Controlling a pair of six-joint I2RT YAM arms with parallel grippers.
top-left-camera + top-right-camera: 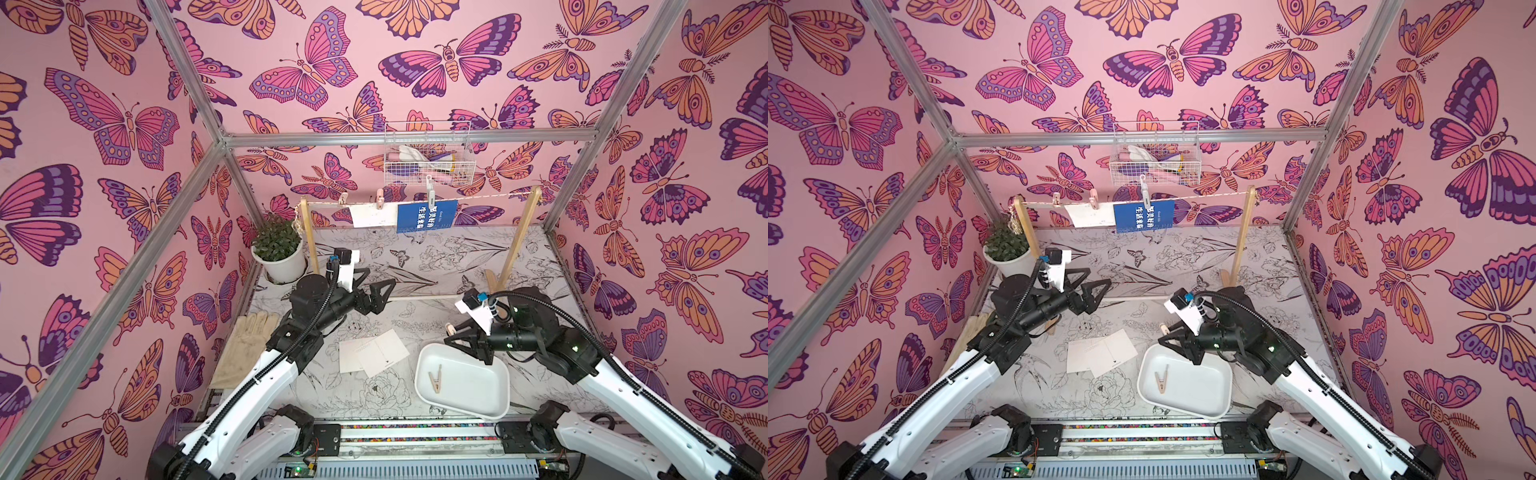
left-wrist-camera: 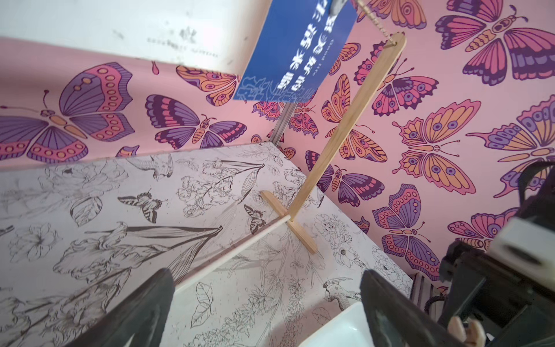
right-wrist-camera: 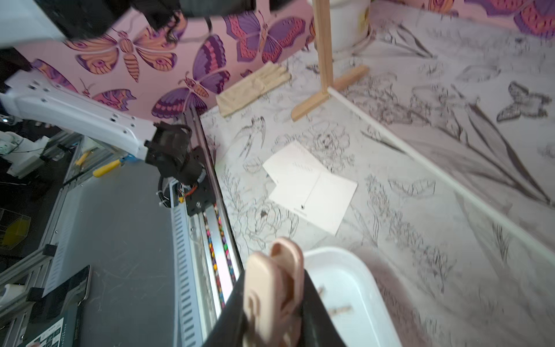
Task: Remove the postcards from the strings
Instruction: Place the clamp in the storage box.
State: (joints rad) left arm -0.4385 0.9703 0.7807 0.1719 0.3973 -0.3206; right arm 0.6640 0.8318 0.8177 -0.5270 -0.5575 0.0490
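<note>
Right wrist view shows you the right gripper (image 3: pixel 274 303) pressed tight on a pink peg (image 3: pixel 271 282). The peg sticks out past the fingertips, just beside the rim of the white tray (image 3: pixel 345 276). In both top views that gripper hangs by the tray's far corner, and a wooden peg (image 1: pixel 435 377) lies inside the tray.

Your left gripper (image 1: pixel 379 277) hovers above the table (image 1: pixel 457 257) with its jaws spread wide and nothing between them. Through the left wrist view you see the blue card (image 2: pixel 295 51) ahead of it and higher up.

Two cards hang on the string (image 1: pixel 494 195), which runs between two wooden posts (image 1: pixel 519 237). The blue card hangs near the middle under a white peg (image 1: pixel 430 187). The white card (image 1: pixel 372 215) hangs right next to it, on the plant (image 1: pixel 276 243) side, gripped by a second pink peg (image 1: pixel 379 198).

Two loose cards (image 1: pixel 372 351) lie flat on the table, overlapping each other. They sit between the two arms, near the tray and well below the string.
</note>
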